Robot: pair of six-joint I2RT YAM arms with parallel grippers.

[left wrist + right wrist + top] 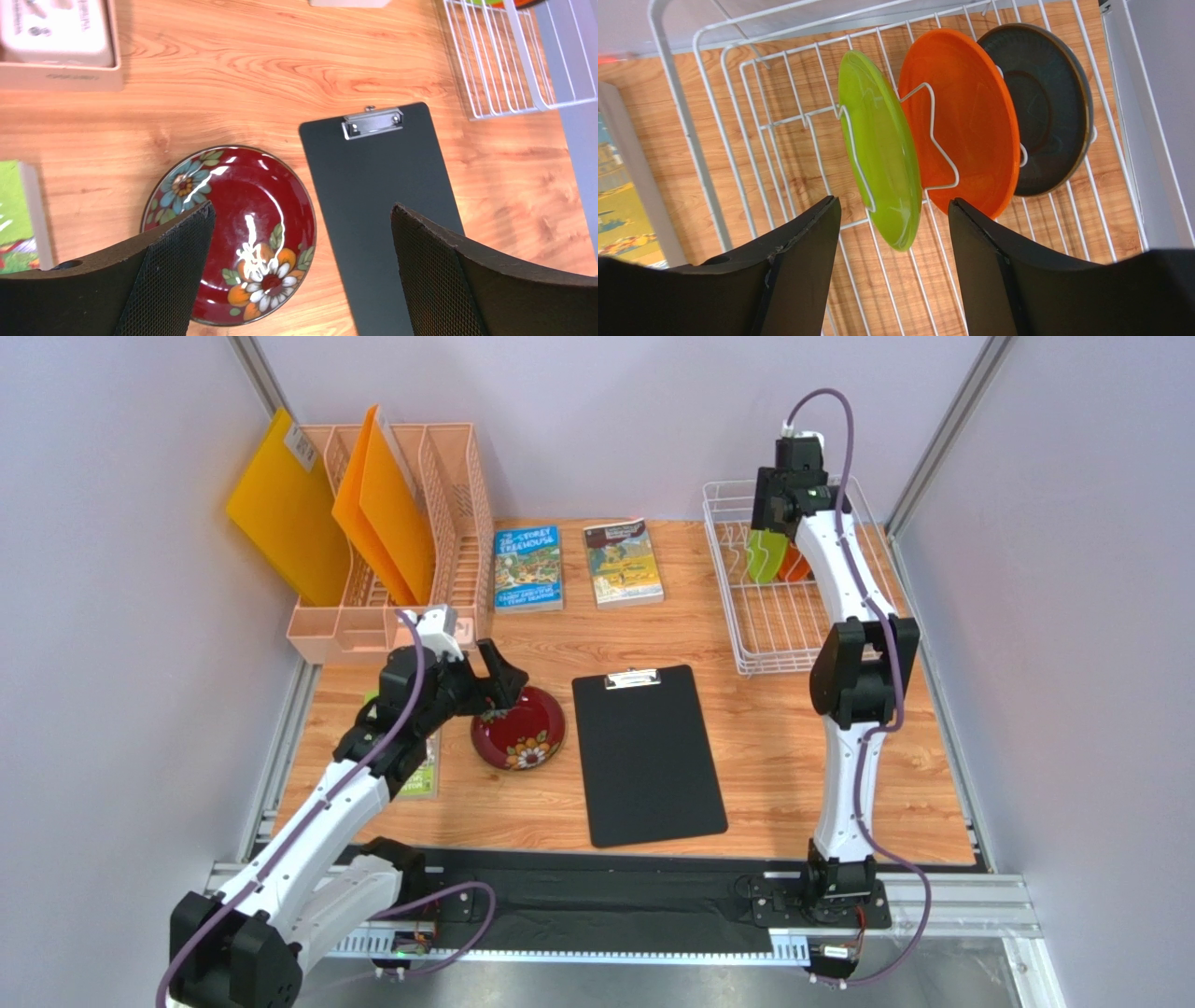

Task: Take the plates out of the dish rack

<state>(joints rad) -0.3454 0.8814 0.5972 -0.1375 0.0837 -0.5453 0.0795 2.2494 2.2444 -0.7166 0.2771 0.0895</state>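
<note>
Lime green plate [878, 147] stands on edge in the dish rack [786, 630] at the bench's [758, 742] far right corner. It is dead ahead of the right hand [894, 204], its rim in line with the half-open, empty gap. Left hand [302, 210] is spread wide, holding nothing, over the dark red plate [238, 231] lying flat just left of the clipboard.

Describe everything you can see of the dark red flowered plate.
The dark red plate is small, round and shallow, glossy like glazed ceramic, painted with blue, orange and white flowers. It lies flat, face up, on the wooden table, just left of the black clipboard. The open jaws of the left gripper hover above it.
</note>
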